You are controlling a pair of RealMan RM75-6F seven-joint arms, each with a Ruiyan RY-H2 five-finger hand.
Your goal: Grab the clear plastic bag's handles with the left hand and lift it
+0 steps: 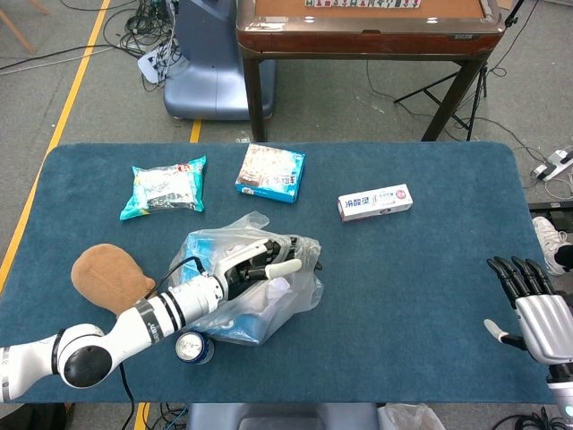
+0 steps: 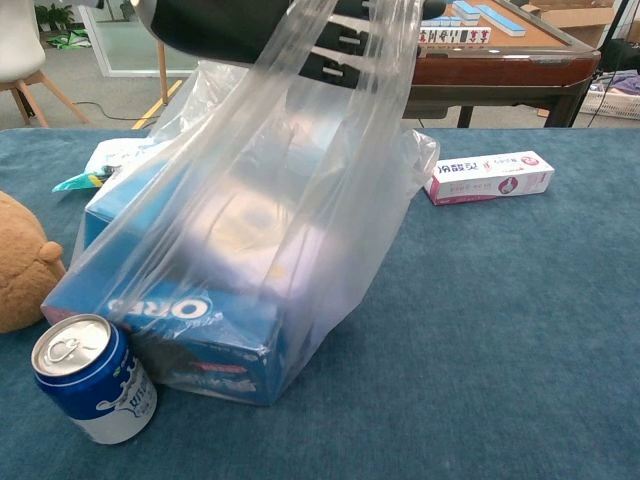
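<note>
A clear plastic bag with a blue Oreo box inside sits on the blue table, near its front left. My left hand grips the bag's handles above the bag, with the plastic stretched up taut to its fingers. The bag's bottom still rests on the cloth in the chest view. My right hand hovers open at the table's far right edge, away from everything.
A blue drink can stands right in front of the bag. A brown plush lies to its left. Two snack packs and a toothpaste box lie further back.
</note>
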